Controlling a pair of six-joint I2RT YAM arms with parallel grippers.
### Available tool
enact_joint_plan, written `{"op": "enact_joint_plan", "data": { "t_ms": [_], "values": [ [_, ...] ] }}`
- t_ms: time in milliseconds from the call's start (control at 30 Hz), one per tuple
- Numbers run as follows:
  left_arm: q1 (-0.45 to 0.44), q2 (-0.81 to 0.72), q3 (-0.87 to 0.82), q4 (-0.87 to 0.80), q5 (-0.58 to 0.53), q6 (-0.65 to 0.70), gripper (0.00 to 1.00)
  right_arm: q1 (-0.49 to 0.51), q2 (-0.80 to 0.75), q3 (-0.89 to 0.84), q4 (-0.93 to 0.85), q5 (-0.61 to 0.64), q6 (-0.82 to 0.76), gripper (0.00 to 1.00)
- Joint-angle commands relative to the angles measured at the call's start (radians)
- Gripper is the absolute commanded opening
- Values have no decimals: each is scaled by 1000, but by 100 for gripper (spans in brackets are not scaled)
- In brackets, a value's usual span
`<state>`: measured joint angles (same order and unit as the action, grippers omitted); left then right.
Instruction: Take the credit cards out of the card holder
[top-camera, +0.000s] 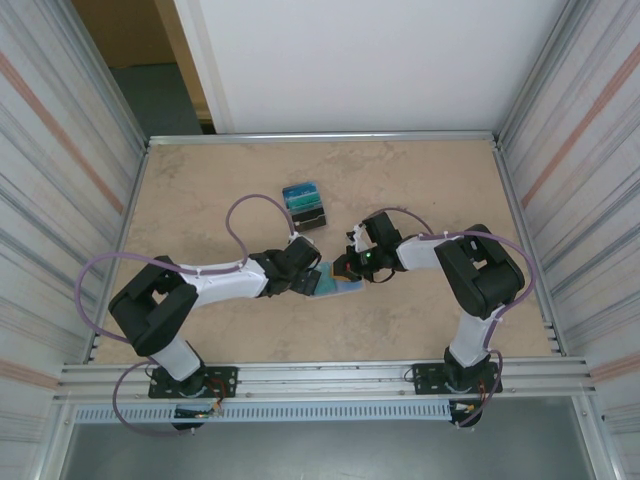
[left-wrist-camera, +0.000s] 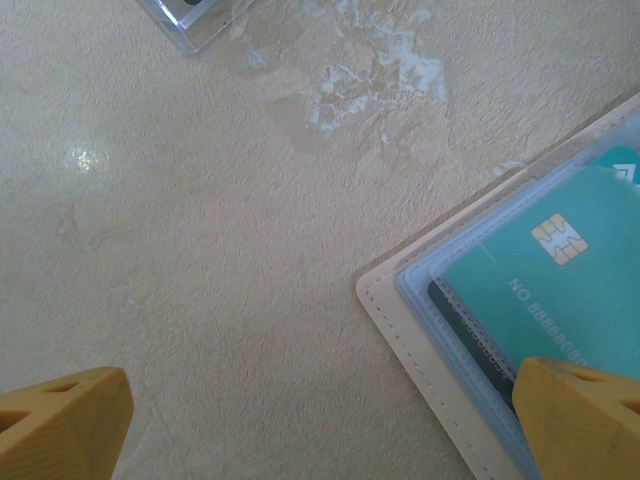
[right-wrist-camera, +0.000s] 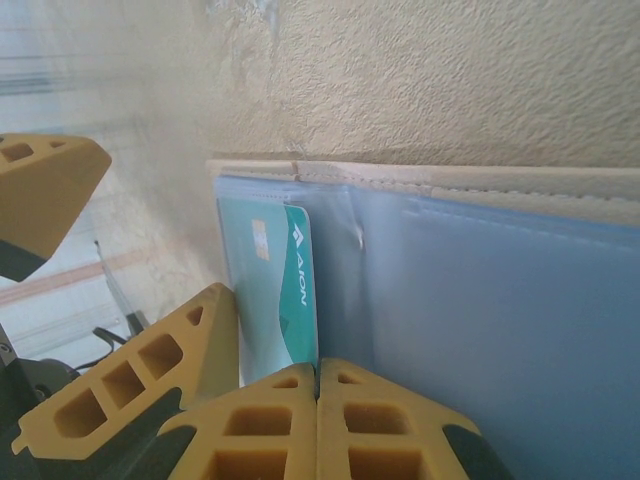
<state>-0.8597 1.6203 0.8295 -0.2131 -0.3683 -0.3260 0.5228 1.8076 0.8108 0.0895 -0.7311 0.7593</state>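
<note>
The card holder (top-camera: 340, 288) lies open on the table between the two grippers, tan-edged (left-wrist-camera: 400, 330) with a pale-blue lining (right-wrist-camera: 480, 320). A teal credit card (left-wrist-camera: 530, 290) sticks partly out of its clear pocket, with a dark card (left-wrist-camera: 462, 330) beneath it. My left gripper (left-wrist-camera: 320, 420) is open, and its right fingertip (left-wrist-camera: 585, 415) rests over the holder's corner. My right gripper (right-wrist-camera: 318, 400) is shut, its tips pinched on the free edge of the teal card (right-wrist-camera: 295, 290). Several more cards (top-camera: 304, 203), blue, teal and dark, lie stacked farther back.
The stacked cards rest in a clear plastic piece (left-wrist-camera: 195, 18) on the tan tabletop (top-camera: 430, 190). Striped walls (top-camera: 60, 180) close in left and right, and a metal rail (top-camera: 320, 375) runs along the near edge. The left gripper's fingers (right-wrist-camera: 130, 385) stand close beside the right gripper.
</note>
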Motion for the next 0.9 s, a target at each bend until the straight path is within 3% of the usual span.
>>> {"op": "enact_joint_plan", "data": {
  "t_ms": [0,867],
  "values": [
    [-14,27,-1,-76,-5,21,99,-11,-19,-15,-29,19,-1,4],
    [-13,3,25,-79,-6,33,99,-35,-59,-9,-153,99,-77,4]
  ]
}}
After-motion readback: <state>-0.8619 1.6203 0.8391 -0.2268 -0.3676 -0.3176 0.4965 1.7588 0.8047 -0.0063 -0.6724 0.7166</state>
